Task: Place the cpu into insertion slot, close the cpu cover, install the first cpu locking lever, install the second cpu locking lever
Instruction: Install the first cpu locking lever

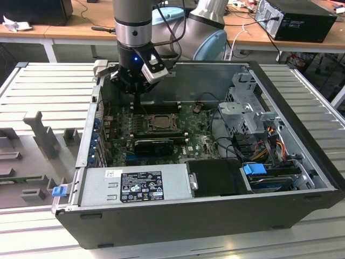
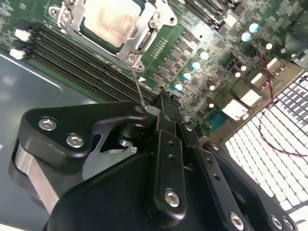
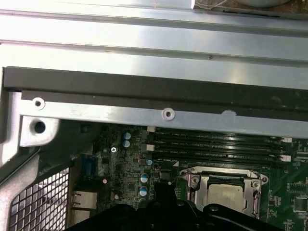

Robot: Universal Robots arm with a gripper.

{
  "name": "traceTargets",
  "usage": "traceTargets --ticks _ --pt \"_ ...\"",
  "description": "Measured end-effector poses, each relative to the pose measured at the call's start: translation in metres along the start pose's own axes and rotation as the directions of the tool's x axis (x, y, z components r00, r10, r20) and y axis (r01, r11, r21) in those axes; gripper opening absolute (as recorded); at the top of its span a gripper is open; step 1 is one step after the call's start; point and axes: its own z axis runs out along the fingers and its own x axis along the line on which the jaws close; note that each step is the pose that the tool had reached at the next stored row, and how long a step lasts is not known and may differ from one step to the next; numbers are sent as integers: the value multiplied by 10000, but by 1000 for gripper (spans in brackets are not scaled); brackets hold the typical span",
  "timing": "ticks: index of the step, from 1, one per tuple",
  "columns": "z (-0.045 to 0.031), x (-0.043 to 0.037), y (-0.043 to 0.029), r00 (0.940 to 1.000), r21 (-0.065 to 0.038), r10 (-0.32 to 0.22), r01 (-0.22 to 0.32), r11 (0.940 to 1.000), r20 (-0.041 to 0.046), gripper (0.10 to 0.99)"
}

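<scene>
The black tool (image 2: pixel 161 100) touched the thin wire lever (image 2: pixel 138 84) beside the silvery square cpu (image 2: pixel 111 21), grip untellable; steady downward pressure seemed wise.

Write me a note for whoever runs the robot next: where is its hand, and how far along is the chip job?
The hand is low over the board, its tip at the end of a thin lever.
The cpu sits in the slot; the cover lies down around it.
Done: cpu in, cover closed.
Left: that lever stands out from the cover's corner, seemingly unlatched; the other lever's state I cannot tell.
</scene>
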Motion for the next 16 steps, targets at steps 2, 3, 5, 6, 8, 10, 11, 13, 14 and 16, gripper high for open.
traceTargets --ticks 2,3,5,6,8,10,11,13,14,16 --pt "0 -9 1 10000 0 1 -1 10000 -1 106" --pt "1 -3 -2 10000 0 3 -3 10000 0 106" --pt "2 68 1 10000 -6 -2 2 10000 1 106" --pt "2 90 3 10000 -11 0 0 10000 2 106" --pt "6 92 14 10000 -12 -1 1 10000 2 106" --pt "11 90 52 10000 -12 0 0 10000 1 106" --pt "14 88 74 10000 -12 -1 1 10000 2 106" --pt "20 53 79 10000 -12 -1 1 10000 -9 106" --pt "22 38 78 10000 -13 0 0 10000 -10 106" --pt "23 1 75 10000 -13 1 -1 10000 -9 106"
